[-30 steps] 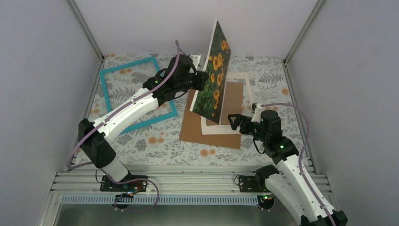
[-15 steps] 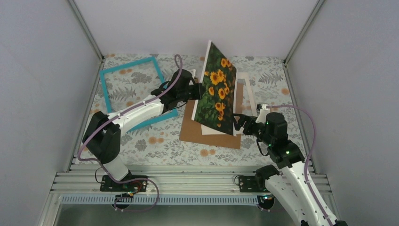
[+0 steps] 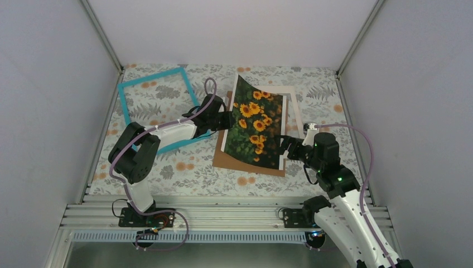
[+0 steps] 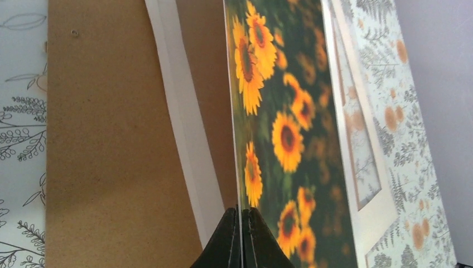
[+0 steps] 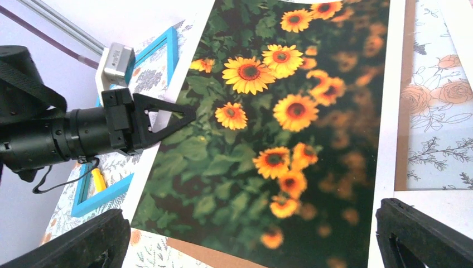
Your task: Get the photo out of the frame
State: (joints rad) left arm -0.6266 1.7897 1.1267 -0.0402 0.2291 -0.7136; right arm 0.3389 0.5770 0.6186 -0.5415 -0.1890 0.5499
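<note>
Over backing board (image 3: 225, 159), photo (image 3: 256, 131) (frame (image 3: 125, 109) leftward)

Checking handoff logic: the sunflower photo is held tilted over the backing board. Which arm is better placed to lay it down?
Left. The left gripper is shut on the left edge of the photo, so it could likely lower it. The right gripper is open by the right edge, holding nothing.

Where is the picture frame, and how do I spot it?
Look at the flowery table, in its far left corner. The frame lies flat there, an empty turquoise-blue rectangle you can see the table through. Nothing else is blue; the photo beside it shows sunflowers.
</note>
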